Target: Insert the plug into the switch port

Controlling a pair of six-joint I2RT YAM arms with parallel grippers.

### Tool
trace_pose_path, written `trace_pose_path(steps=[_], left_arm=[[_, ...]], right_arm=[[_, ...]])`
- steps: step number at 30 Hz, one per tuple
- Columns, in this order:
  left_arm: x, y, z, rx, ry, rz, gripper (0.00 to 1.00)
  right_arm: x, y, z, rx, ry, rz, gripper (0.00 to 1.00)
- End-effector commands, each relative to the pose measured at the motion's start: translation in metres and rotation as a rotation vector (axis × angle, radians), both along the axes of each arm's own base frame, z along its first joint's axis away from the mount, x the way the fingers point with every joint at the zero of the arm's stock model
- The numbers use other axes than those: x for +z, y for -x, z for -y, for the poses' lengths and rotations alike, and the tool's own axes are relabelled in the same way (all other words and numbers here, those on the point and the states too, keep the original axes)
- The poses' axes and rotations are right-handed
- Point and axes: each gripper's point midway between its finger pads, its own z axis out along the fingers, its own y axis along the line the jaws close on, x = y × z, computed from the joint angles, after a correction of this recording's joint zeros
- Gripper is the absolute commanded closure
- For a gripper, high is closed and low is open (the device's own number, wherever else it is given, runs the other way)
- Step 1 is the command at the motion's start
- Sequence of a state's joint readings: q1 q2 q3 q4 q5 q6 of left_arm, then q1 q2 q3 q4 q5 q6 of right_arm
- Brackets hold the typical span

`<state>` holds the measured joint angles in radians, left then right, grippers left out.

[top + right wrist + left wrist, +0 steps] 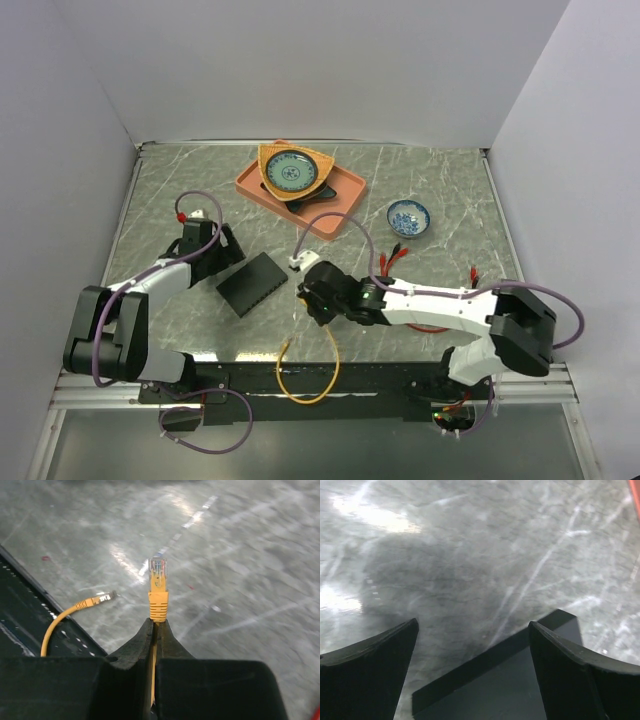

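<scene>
My right gripper [158,622] is shut on a yellow cable just behind its plug [158,586]. The plug's clear tip sticks out ahead of the fingertips, above bare table. In the top view the right gripper [305,296] sits just right of the flat black switch box [252,284]. My left gripper [473,625] is open, and its fingers straddle a corner of the box [515,680] from above. In the top view the left gripper [231,250] is at the box's far left corner. A row of small switch ports can be made out in the top view.
The cable's free end [100,599] lies near the black front rail [20,610]. An orange tray [352,190] with a plate in a yellow dish stands at the back. A blue-and-white bowl [408,216] and red-tipped leads [395,255] lie right of centre.
</scene>
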<state>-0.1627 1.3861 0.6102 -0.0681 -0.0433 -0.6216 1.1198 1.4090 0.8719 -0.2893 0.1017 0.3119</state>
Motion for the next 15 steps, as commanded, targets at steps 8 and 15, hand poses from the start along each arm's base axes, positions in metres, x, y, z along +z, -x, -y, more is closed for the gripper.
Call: trace_pose_path(steps=[8, 15], left_arm=[[-0.016, 0.03, 0.057, -0.163, 0.229, -0.095, 0.04], [-0.011, 0.028, 0.087, -0.22, 0.281, -0.075, 0.04]], right_arm=[[0.008, 0.001, -0.048, 0.075, -0.108, -0.014, 1.0], [-0.014, -0.003, -0.069, 0.083, -0.059, -0.07, 1.0]])
